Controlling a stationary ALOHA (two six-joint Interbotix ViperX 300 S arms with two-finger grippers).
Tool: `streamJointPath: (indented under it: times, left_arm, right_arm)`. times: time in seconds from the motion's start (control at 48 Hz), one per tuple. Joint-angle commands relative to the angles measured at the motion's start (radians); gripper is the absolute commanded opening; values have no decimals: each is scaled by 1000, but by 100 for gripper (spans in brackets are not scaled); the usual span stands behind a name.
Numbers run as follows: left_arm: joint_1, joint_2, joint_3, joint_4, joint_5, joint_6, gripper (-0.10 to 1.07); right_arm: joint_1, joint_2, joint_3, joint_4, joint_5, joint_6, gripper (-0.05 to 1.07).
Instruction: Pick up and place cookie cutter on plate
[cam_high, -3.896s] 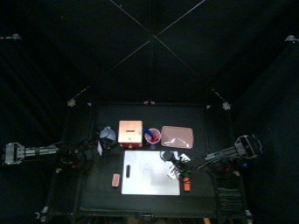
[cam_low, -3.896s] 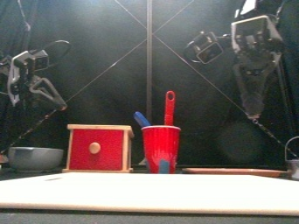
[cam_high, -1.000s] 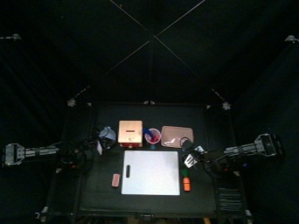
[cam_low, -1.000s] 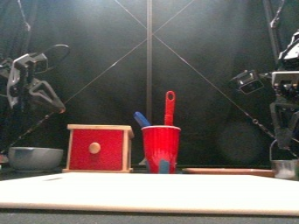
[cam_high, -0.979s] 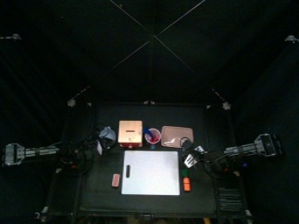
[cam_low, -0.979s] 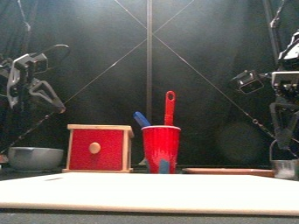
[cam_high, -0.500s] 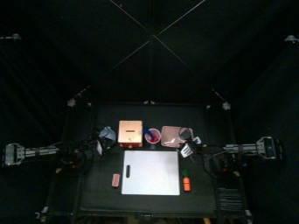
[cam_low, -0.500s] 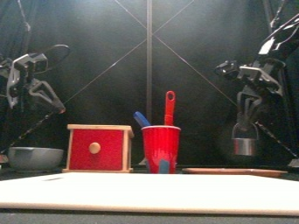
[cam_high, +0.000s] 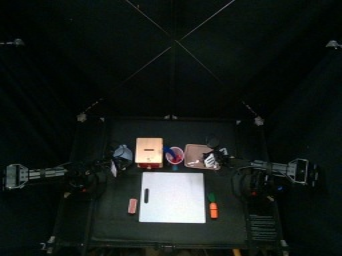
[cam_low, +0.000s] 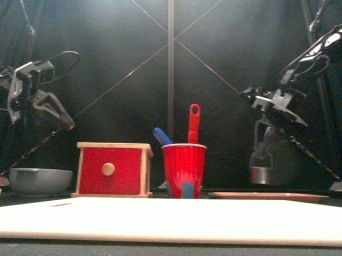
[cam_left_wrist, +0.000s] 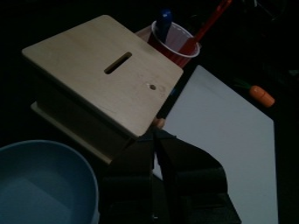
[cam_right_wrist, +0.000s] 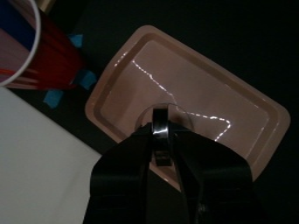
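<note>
From the front edge of the table (cam_low: 27, 246), a broad white board (cam_low: 171, 218) lies nearest. Behind it stands a red cup (cam_low: 185, 170) with a red spoon (cam_low: 194, 122) in it; left of the cup sits a wooden box (cam_low: 112, 169), and left of that a grey bowl (cam_low: 40, 180). Right of the cup lies the pink plate (cam_right_wrist: 187, 103). The right claw (cam_right_wrist: 163, 149) hangs over the plate, pinching the metal ring of the cookie cutter (cam_right_wrist: 162, 140) between its jaws, held above the plate, not set down. The left claw (cam_left_wrist: 162, 150) rests near the box and bowl, well left of the cup; I cannot tell its jaws.
</note>
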Motion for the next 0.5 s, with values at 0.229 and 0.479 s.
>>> streamJointPath:
  times: [0.229, 0.479]
  left_arm:
    - [2, 3, -11, 0, -3, -3, 43]
    - [2, 3, -11, 0, -5, -3, 43]
  right_arm:
    - [-15, 101, -46, -32, -15, -2, 84]
    - [2, -23, -48, -25, 6, 6, 90]
